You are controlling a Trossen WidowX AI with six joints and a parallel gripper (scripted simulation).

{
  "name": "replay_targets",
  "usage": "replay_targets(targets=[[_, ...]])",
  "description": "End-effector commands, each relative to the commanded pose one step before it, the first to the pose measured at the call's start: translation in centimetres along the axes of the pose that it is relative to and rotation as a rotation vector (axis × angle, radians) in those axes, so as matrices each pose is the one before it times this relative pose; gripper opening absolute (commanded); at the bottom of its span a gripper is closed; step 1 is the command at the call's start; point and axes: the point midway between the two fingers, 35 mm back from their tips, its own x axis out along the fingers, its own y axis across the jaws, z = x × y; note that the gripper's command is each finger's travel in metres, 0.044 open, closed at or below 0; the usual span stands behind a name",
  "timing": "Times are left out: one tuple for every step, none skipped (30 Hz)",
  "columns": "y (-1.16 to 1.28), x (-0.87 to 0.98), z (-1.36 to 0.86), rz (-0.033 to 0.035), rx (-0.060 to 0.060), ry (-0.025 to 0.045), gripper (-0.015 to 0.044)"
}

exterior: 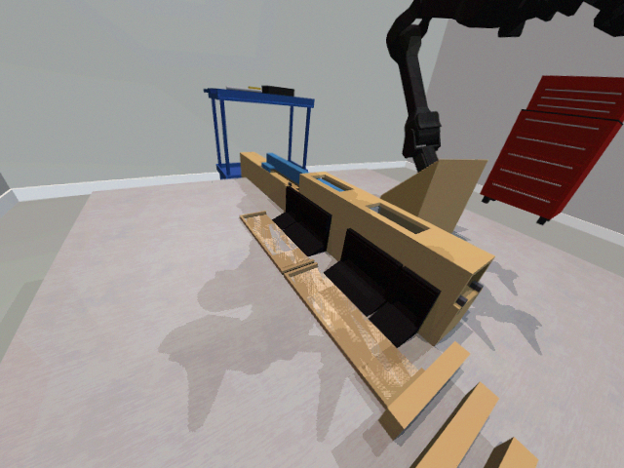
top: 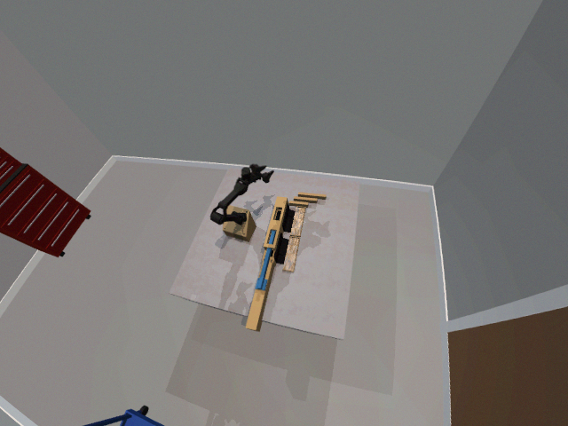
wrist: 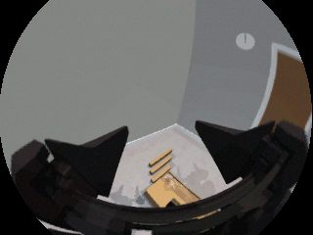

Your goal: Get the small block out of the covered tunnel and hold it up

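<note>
The pale table point(top: 316, 297) point(exterior: 126, 252) point(wrist: 139, 164) fills the middle of the top view, and above its upper left part the dark arm point(top: 232, 197) point(exterior: 413, 80) reaches up and over towards the work. I take this to be the approach, with the retrieval not begun. The long wooden tunnel point(top: 280, 201) point(exterior: 453, 247) point(wrist: 159, 190) runs from the table's middle towards the bottom of the top view, and the blue handle point(top: 264, 270) point(exterior: 287, 166) sticks out of its lower end. I'd bring the wrist round high, clear of the tunnel's roof, then drop squarely over the handle, one finger each side, before closing. A straight, slow pull along the tunnel's line should serve best; a sideways tug could jam the cage or shove the whole tunnel. Three loose rods point(top: 311, 196) point(exterior: 455, 428) point(wrist: 161, 158) lie beyond the upper end in the top view, so a low sweep there might scatter them. The small block should be inside the tunnel, going by the task; I can't make it out through the roof openings. As for the gripper point(top: 269, 169) point(wrist: 162, 127), its fingers are spread about as wide as they go, pointed tips well apart in the wrist view, holding nothing and touching nothing.
</note>
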Motion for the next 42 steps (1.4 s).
replay_targets(targets=[[-2.74, 1.726, -7.075, -0.08584, 0.1962, 0.23161, 0.044], [-0.84, 0.586, -1.377, -0.02324, 0.0455, 0.05041, 0.044], [-0.868, 0.596, -1.333, -0.02448, 0.0453, 0.04957, 0.044], [-0.893, 0.605, -1.288, -0.02567, 0.0451, 0.0487, 0.044], [-0.915, 0.613, -1.243, -0.02681, 0.0448, 0.04781, 0.044], [-0.935, 0.621, -1.198, -0.0279, 0.0445, 0.04689, 0.044], [-0.954, 0.628, -1.156, -0.02898, 0.0442, 0.04602, 0.044], [-0.987, 0.646, -1.134, -0.03058, 0.0447, 0.04593, 0.044], [-1.0, 0.652, -1.088, -0.03157, 0.0442, 0.04491, 0.044], [-1.01, 0.656, -1.044, -0.03251, 0.0437, 0.04386, 0.044], [-1.018, 0.66, -1.0, -0.0334, 0.0431, 0.04279, 0.044], [-1.024, 0.663, -0.958, -0.03425, 0.0425, 0.0417, 0.044], [-1.028, 0.665, -0.916, -0.03504, 0.0419, 0.04059, 0.044], [-1.016, 0.659, -0.863, -0.03531, 0.0407, 0.03896, 0.044], [-0.783, 0.513, -0.632, -0.02762, 0.0308, 0.0292, 0.044], [-0.47, 0.312, -0.364, -0.01676, 0.0183, 0.0172, 0.044], [-0.157, 0.106, -0.118, -0.00561, 0.0061, 0.00568, 0.044], [0.0, 0.0, 0.0, 0.0, 0.0, 0.0, 0.044], [0.0, 0.0, 0.0, 0.0, 0.0, 0.0, 0.044], [0.0, 0.0, 0.0, 0.0, 0.0, 0.0, 0.044], [0.0, 0.0, 0.0, 0.0, 0.0, 0.0, 0.044], [0.0, 0.0, 0.0, 0.0, 0.0, 0.0, 0.044], [0.0, 0.0, 0.0, 0.0, 0.0, 0.0, 0.044], [0.0, 0.0, 0.0, 0.0, 0.0, 0.0, 0.044], [-0.08, 0.004, 0.076, -0.00058, 0.0047, -0.00005, 0.044], [-0.243, 0.013, 0.226, -0.00178, 0.0142, -0.00017, 0.044], [-0.41, 0.022, 0.378, -0.00312, 0.0236, -0.00033, 0.044], [-0.583, 0.033, 0.531, -0.00467, 0.0331, -0.00055, 0.044], [-0.764, 0.047, 0.688, -0.00653, 0.0425, -0.00087, 0.044], [-0.955, 0.064, 0.85, -0.00877, 0.0519, -0.00134, 0.044], [-1.076, 0.079, 0.953, -0.01068, 0.0572, -0.00186, 0.044], [-1.1, 0.088, 0.975, -0.01174, 0.0573, -0.00231, 0.044], [-1.119, 0.096, 0.994, -0.01275, 0.0572, -0.00279, 0.044], [-1.136, 0.104, 1.014, -0.01373, 0.057, -0.00331, 0.044], [-1.007, 0.114, 0.992, -0.01082, 0.0618, -0.00275, 0.044], [-1.011, 0.117, 1.02, -0.01156, 0.0616, -0.00346, 0.044], [-1.015, 0.119, 1.049, -0.01227, 0.0614, -0.00422, 0.044], [-1.018, 0.121, 1.078, -0.01295, 0.0612, -0.00501, 0.044], [-1.019, 0.121, 1.107, -0.01359, 0.061, -0.00584, 0.044], [-1.018, 0.122, 1.137, -0.01418, 0.0608, -0.0067, 0.044], [-1.016, 0.121, 1.167, -0.01473, 0.0606, -0.0076, 0.044], [-1.012, 0.121, 1.196, -0.01524, 0.0603, -0.00852, 0.044]])
